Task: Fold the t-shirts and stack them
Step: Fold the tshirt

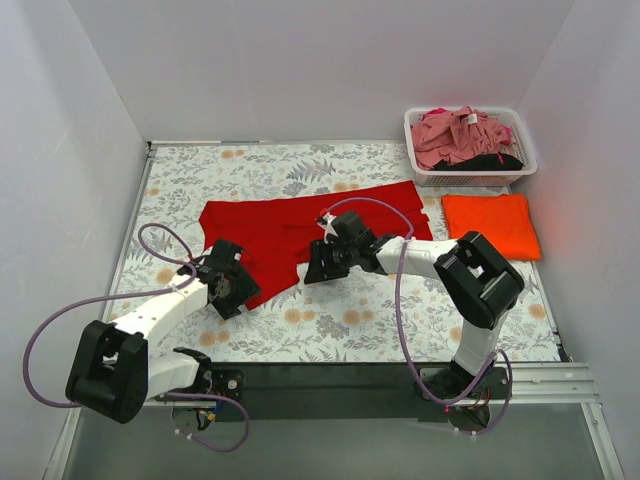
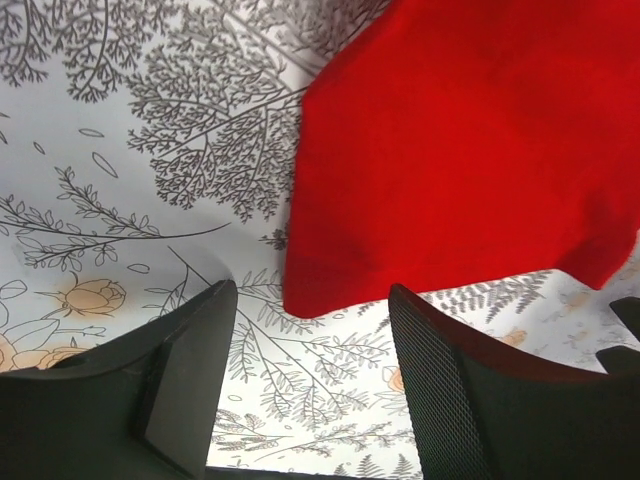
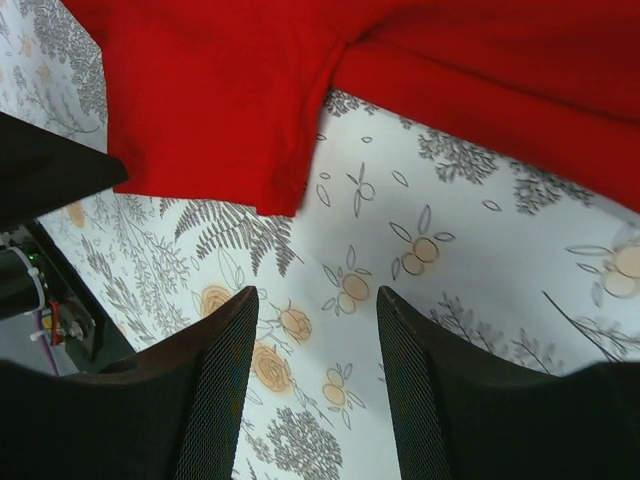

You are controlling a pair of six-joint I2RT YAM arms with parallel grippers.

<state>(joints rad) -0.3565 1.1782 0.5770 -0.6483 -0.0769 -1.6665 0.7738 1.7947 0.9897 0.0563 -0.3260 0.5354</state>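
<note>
"Hovering low over the hem, both of them. The left gripper (image 2: 312, 295) has its jaws spread with nothing between them, poised at the red t-shirt (image 1: 300, 225)'s corner at about 8 o'clock. The right gripper (image 3: 317, 295) is parted just as wide and empty, near the shirt's 6 o'clock edge."

"And the shirt lies flat?"

"Mostly. It's spread across the middle of the table, with a fold or overlap showing in the right wrist view. My worry is the pinch. If a finger comes down beside the hem instead of over it, it could catch only the floral table cloth (image 1: 380, 310), or cloth and shirt together, and drag the covering into wrinkles."

"Anything else?"

"Uneven grabs. If one side bites and the other misses, I'd expect the fold to skew."

"What about the rest of the room?"

"The orange t-shirt (image 1: 490, 222) sits folded at 3 o'clock, right beside the right arm. The white basket (image 1: 412, 140) at 1 o'clock holds a pink tee (image 1: 455, 138) and a black one (image 1: 495, 160). Plain pale walls (image 1: 300, 60) close in three sides."
</note>
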